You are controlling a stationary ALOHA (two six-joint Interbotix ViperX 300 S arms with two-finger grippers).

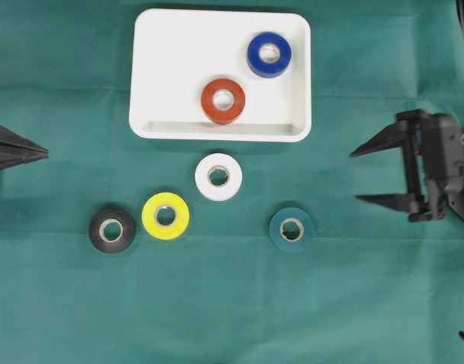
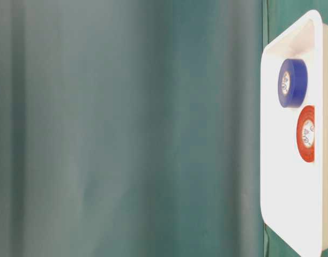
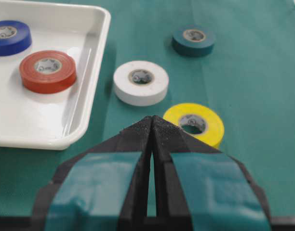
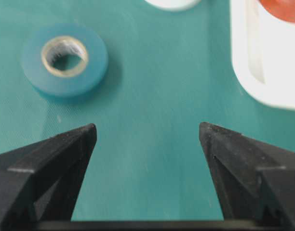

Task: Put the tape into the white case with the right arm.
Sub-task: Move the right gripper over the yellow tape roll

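The white case (image 1: 156,76) lies at the back of the green cloth, and inside it rest a blue tape roll (image 1: 269,54) and a red tape roll (image 1: 223,100). In front of it on the cloth lie a white roll (image 1: 218,177), a yellow roll (image 1: 166,216), a black roll (image 1: 112,230) and a teal roll (image 1: 292,230). My right gripper (image 1: 355,176) is open and empty at the right edge, its tips pointing left, to the right of the teal roll (image 4: 64,58). At the far left my left gripper (image 1: 45,152) is shut and holds nothing.
The green cloth covers the whole table. The four loose rolls lie in a loose row just before the case's front rim (image 3: 51,142). In the table-level view only the case (image 2: 282,187) with the blue roll (image 2: 292,83) and red roll (image 2: 306,134) shows.
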